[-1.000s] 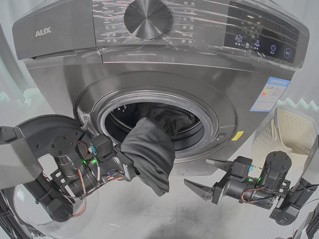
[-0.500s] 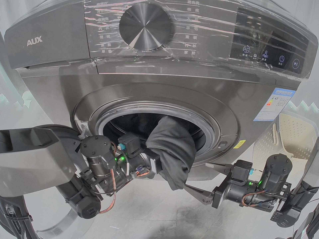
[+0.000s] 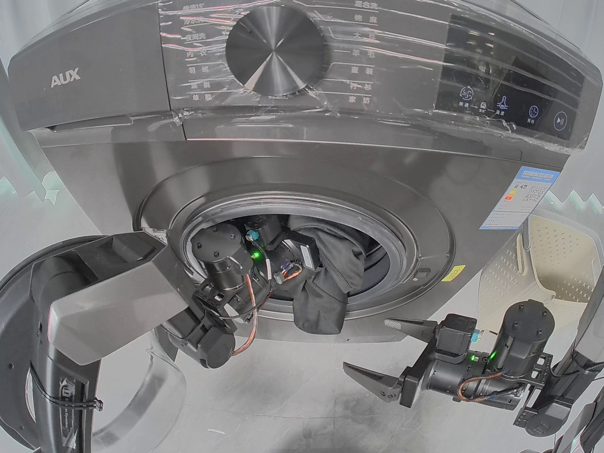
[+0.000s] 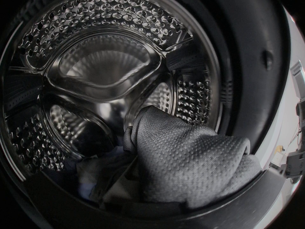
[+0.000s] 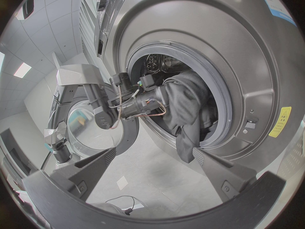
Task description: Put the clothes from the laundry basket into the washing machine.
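A dark grey garment (image 3: pixel 327 284) lies draped over my left gripper (image 3: pixel 318 253), which sits inside the washing machine's round opening (image 3: pixel 402 246). The cloth wraps the gripper, and its lower end hangs out over the door rim. In the left wrist view the garment (image 4: pixel 184 163) rises in a peak before the steel drum (image 4: pixel 105 58), with other clothes (image 4: pixel 95 172) lying low in the drum. My right gripper (image 3: pixel 371 347) hangs open and empty below and right of the opening, near the floor. The right wrist view has this gripper (image 5: pixel 152 153) facing the garment (image 5: pixel 184 105).
The washer door (image 3: pixel 38 347) is swung open at the left, close beside my left arm. A cream perforated laundry basket (image 3: pixel 553 253) stands at the right, behind my right arm. Grey floor (image 3: pixel 283 404) stretches below the machine front.
My left arm has pushed forward and slightly down, carrying the dark garment from in front of the opening into the drum mouth. The right gripper has barely moved. The head view shifted early on.
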### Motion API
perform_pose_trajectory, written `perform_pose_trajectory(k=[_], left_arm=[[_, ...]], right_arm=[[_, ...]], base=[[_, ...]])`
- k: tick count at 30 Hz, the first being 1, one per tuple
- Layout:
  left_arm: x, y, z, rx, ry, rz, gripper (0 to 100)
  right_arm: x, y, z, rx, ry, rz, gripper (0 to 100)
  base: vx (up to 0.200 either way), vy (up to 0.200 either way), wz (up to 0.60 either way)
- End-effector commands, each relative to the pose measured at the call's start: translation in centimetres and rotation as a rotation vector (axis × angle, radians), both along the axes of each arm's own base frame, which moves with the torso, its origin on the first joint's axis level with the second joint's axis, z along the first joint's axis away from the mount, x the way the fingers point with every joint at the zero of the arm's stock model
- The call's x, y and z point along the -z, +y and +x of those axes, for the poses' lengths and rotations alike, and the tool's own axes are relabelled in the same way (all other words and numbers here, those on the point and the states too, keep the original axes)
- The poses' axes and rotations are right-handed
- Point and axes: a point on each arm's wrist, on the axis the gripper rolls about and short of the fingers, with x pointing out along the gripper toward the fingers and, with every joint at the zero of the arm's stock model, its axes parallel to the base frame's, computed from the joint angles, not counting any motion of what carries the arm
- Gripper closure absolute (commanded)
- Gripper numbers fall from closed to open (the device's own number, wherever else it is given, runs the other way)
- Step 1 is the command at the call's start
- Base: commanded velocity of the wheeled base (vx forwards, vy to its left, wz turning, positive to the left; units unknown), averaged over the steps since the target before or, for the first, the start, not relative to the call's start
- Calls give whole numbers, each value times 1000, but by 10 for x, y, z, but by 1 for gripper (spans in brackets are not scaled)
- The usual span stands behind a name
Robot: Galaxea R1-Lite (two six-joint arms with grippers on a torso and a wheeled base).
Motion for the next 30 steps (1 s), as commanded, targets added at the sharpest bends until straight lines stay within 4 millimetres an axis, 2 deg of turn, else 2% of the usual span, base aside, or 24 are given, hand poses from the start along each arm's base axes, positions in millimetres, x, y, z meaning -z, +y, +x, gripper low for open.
perform_pose_trajectory(k=[1,6,12,21,26,30], left_arm=[[20,-4,29,-37,-15,-14,100],[26,-6,44,-49,-17,-18,100],[20,-16,54,-36,-1,-36,100],[4,-24,103,-121,-50,-87,100],[-3,-24,113,-157,-81,-118,100],[-6,-24,113,-169,-88,-126,100]], right_arm=[[1,1,-2,-9,4,-2,0],[2,2,-2,-12,7,-3,0],[3,3,-2,-13,9,-5,0],[6,4,-3,-19,20,-14,0],[6,3,-4,-17,21,-15,0],[6,3,-4,-19,21,-15,0]], base=[[0,0,0],[0,0,0],[0,0,0],[0,0,0],[0,0,0],[0,0,0]])
